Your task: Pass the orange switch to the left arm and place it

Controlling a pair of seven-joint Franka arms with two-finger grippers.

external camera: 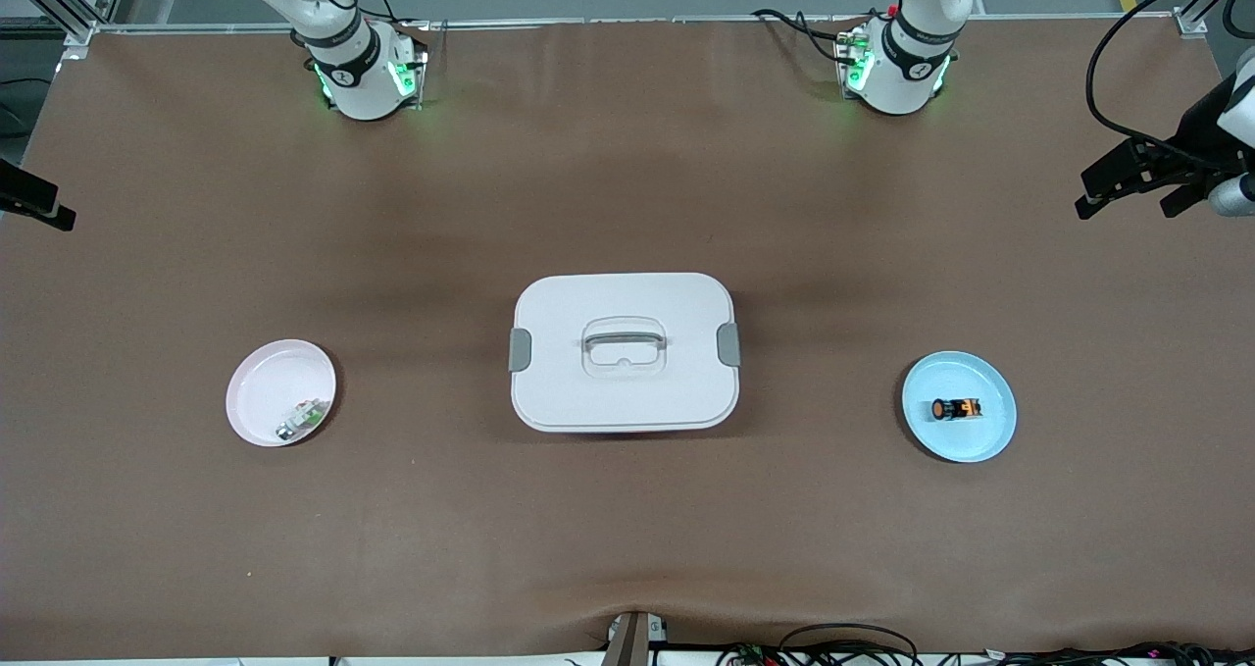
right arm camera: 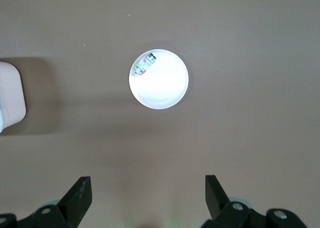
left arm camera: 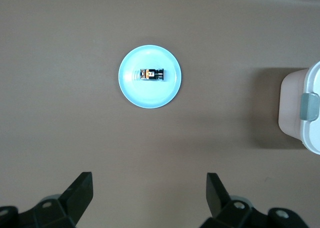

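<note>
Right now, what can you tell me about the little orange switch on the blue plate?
The orange switch is a tiny black cylinder with an orange end and orange markings. It lies on its side in the middle of the round light blue plate, toward the left arm's end of the table, well apart from the box. Only the plate touches it.

The table (external camera: pixel 196 548) cover looks like matt brown paper or cloth, smooth with a slight wrinkle at the near edge. The box (external camera: pixel 624 352) is smooth white plastic with a soft sheen and grey plastic latches. Blue plate (external camera: pixel 990 435) and pinkish-white plate (external camera: pixel 260 386) both look like glossy plastic.
</note>
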